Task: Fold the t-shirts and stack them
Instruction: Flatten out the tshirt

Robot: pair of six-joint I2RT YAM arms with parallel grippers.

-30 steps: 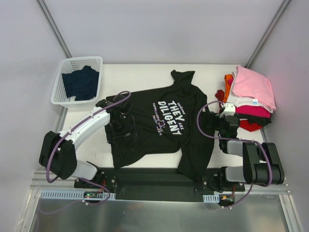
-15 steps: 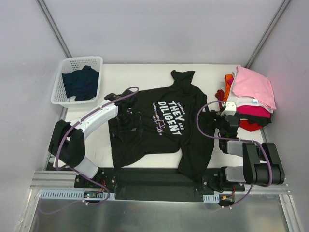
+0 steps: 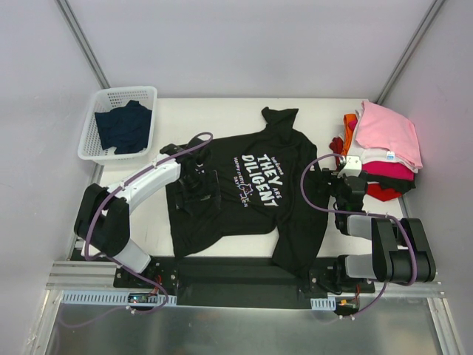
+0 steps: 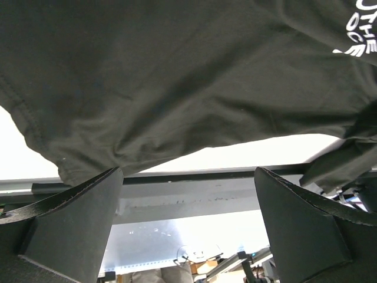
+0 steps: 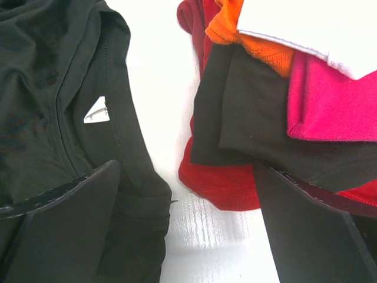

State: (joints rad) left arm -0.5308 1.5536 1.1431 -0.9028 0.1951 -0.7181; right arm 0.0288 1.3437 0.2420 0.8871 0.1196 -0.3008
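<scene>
the black t-shirt (image 3: 251, 200) is laid out unfolded on the bench (image 3: 214, 111), a pile of tees (image 3: 384, 144) is already stacked at the right, a navy tee (image 3: 124, 126) is left in the basket (image 3: 94, 103), and the left pincer (image 3: 196, 185) and right pincer (image 3: 331, 180) are held spread, nothing pinched.

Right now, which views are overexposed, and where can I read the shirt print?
Top external: evenly lit, sharp; the print on the black t-shirt reads clearly. Left wrist: the table is blown out white, the print cut off at the corner. Right wrist: the table glares white; the stacked shirts look sharp.
</scene>
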